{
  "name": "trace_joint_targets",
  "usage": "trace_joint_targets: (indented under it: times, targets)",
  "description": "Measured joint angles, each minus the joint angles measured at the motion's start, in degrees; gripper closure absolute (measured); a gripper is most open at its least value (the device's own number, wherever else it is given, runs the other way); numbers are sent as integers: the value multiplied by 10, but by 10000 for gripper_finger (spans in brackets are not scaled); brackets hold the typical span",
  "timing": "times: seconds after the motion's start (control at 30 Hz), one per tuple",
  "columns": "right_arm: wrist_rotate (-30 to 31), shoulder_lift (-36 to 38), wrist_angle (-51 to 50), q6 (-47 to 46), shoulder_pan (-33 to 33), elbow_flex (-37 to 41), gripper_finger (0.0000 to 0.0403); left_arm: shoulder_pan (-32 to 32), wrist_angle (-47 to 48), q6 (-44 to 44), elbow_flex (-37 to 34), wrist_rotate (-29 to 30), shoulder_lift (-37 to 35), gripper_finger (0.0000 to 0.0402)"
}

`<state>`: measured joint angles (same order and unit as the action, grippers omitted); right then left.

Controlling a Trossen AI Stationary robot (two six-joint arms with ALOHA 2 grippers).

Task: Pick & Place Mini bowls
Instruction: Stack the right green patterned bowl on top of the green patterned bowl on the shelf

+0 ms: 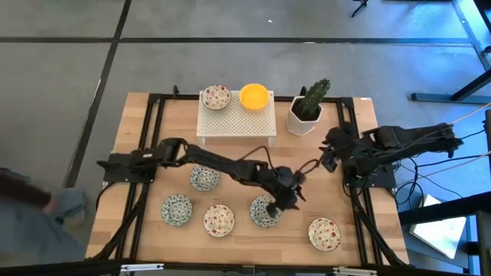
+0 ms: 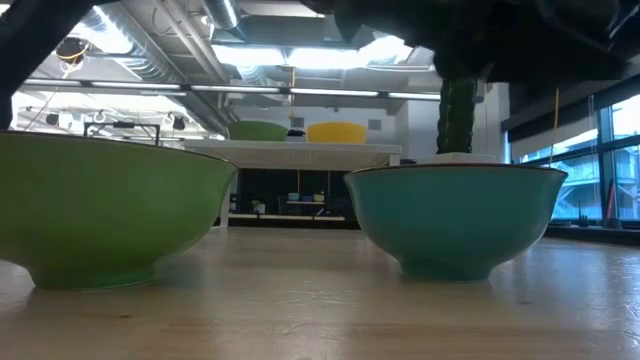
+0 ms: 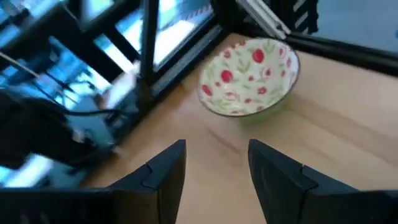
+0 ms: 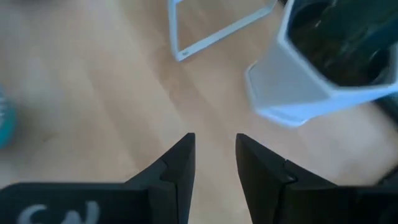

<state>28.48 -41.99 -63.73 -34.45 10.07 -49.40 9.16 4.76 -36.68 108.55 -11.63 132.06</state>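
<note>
Wooden table (image 1: 146,238) | left gripper (image 1: 285,198), jaws apart and empty, hovers beside a patterned bowl (image 1: 265,211); judged next: centre over a rim, descend straight, pinch one wall | right gripper (image 1: 331,152) moving near cactus pot (image 1: 307,116), fingers slightly parted | count: five bowls on table; two on rack (image 1: 236,123), one speckled (image 1: 216,96), one yellow (image 1: 254,96)

Seven mini bowls, all upright. Green-blue patterned bowl (image 1: 265,212) directly under left hand (image 1: 285,192). Red-speckled bowl (image 1: 324,234) just ahead of that hand, apart from it, empty (image 3: 249,78). Red-speckled bowl (image 1: 219,221) and two green-blue bowls (image 1: 176,210) (image 1: 204,178) behind it. Red-speckled (image 1: 216,97) and yellow bowl (image 1: 254,96) far off, on rack.
</note>
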Motion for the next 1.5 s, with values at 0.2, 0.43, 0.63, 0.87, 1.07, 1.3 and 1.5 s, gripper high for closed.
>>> trace_joint_targets:
  times: [0.2,0.43,0.63,0.87,1.07,1.3,1.5]
  targets:
    - [-151,3,29,-73,11,31,287,9,118,59,12,107,4,233]
    - [-312,-67,64,-186,102,80,287,-6,281,154,12,164,-36,233]
    - [-373,-154,117,-266,211,84,287,-33,335,197,12,170,-74,233]
    - [-366,-221,211,-316,323,84,276,-51,285,230,-42,210,-162,233]
    - [-348,-281,238,-331,361,84,219,-79,168,277,-175,212,-239,233]
    - [-336,-338,234,-324,361,84,188,-90,116,337,-282,227,-289,233]
    - [-345,-367,239,-322,361,84,283,-72,120,347,-308,295,-322,233]
